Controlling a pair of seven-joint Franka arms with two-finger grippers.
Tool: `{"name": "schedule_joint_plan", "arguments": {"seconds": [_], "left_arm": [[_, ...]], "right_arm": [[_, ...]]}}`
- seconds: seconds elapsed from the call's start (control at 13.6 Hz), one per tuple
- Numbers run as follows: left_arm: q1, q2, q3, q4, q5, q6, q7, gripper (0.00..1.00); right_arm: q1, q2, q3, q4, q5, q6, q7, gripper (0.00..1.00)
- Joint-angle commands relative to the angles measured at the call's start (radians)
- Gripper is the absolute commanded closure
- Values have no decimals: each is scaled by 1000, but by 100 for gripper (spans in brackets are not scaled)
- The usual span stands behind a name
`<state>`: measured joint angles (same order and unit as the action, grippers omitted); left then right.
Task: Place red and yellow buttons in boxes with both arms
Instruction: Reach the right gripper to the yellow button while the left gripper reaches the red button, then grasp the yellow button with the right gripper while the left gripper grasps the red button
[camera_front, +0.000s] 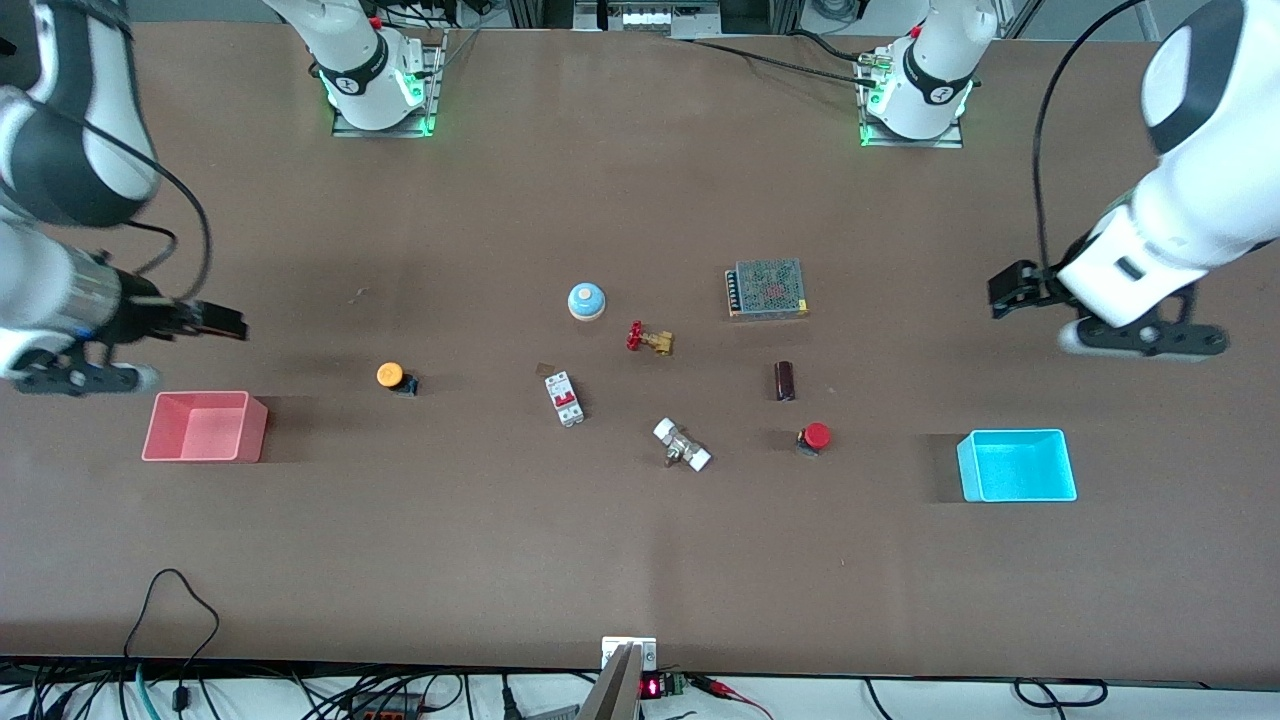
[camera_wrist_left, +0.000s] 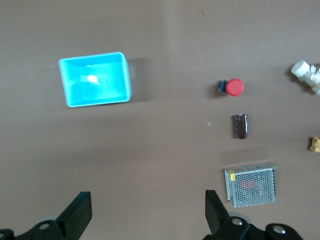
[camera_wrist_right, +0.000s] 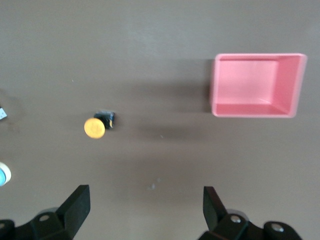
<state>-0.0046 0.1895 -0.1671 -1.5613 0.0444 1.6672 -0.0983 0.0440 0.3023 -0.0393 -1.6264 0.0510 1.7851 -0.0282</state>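
High front overview, 2 downward wrist views

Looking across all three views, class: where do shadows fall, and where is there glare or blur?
Front view: the pink bin and cyan bin each cast a soft shadow on the table. Left wrist view: a bright glare spot on the cyan bin's floor; the image is slightly soft. Right wrist view: the yellow button looks blurred.

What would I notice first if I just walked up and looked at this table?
Probably the two bright boxes: a pink box at the right arm's end of the table and a cyan box at the left arm's end, both empty. Next, the little yellow button beside the pink box and the red button beside the cyan one. The open left gripper and right gripper hover above.
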Motion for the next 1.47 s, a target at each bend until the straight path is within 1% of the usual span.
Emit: {"name": "schedule_joint_plan", "arguments": {"seconds": [0.0,0.07,0.22,0.37,0.51,0.66,0.88,1.1,1.25,1.4], "left_arm": [[-23,95,-17,70,-12,5,-20,0],[-38,134,-17,92,-15,31,-53,0],[-66,178,-17,95,-8,104,-116,0],[-95,234,-17,93,-9,196,-167,0],[-112,289,-17,93,-15,251,-198,0],[-135,352,-17,92,-17,337,-239,0],[-158,433,-17,84,-17,454,-285,0],[-179,491,-15,83,-12,512,-328,0],[-187,528,-15,78,-6,561,-357,0],[-198,550,-14,76,-1,565,-360,0]], "right_arm": [[77,23,-1,-101,15,136,14,0],[83,53,-1,-107,16,163,16,0],[86,107,-1,-107,15,200,14,0],[106,133,-1,-104,16,226,14,0],[137,167,-1,-104,21,266,16,0],[148,195,-1,-104,26,287,46,0],[189,211,-1,-108,26,293,88,0],[197,248,-1,-127,23,325,90,0],[195,254,-1,-151,20,342,90,0],[197,253,-1,-165,20,335,90,0]]}}
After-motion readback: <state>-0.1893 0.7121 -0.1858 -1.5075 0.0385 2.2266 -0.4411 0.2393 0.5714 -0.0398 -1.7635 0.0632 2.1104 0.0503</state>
